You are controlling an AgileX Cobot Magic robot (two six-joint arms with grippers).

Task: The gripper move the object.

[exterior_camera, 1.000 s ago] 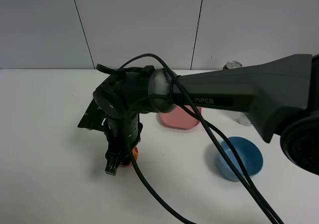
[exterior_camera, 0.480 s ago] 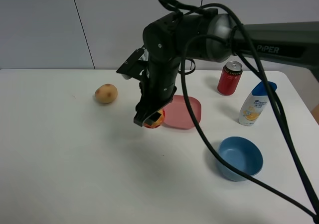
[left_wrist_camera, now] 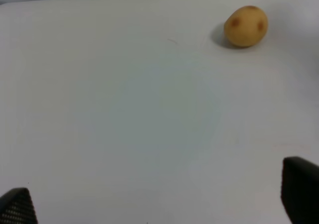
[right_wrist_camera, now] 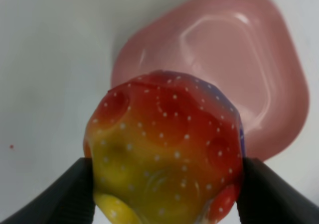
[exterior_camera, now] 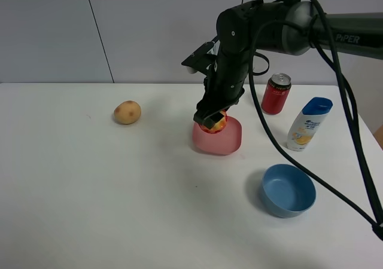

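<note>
My right gripper (exterior_camera: 210,122), a black claw on the arm marked "PIPER", is shut on the red and yellow bumpy ball (exterior_camera: 215,124). It holds the ball just above the near left rim of the pink bowl (exterior_camera: 227,140). In the right wrist view the ball (right_wrist_camera: 164,149) fills the gap between the fingers (right_wrist_camera: 55,196), with the pink bowl (right_wrist_camera: 259,59) below and beyond it. The left gripper does not show in the exterior high view. In the left wrist view its two black fingertips (left_wrist_camera: 299,194) stand far apart over bare table, empty.
A tan potato (exterior_camera: 127,112) lies on the white table at the left; it also shows in the left wrist view (left_wrist_camera: 245,26). A red can (exterior_camera: 276,93) and a white bottle with a blue cap (exterior_camera: 307,124) stand at the right. A blue bowl (exterior_camera: 288,190) sits front right.
My right gripper has lifted the ball off the table at front left and carried it back and right, from beside the pink bowl to above its rim.
</note>
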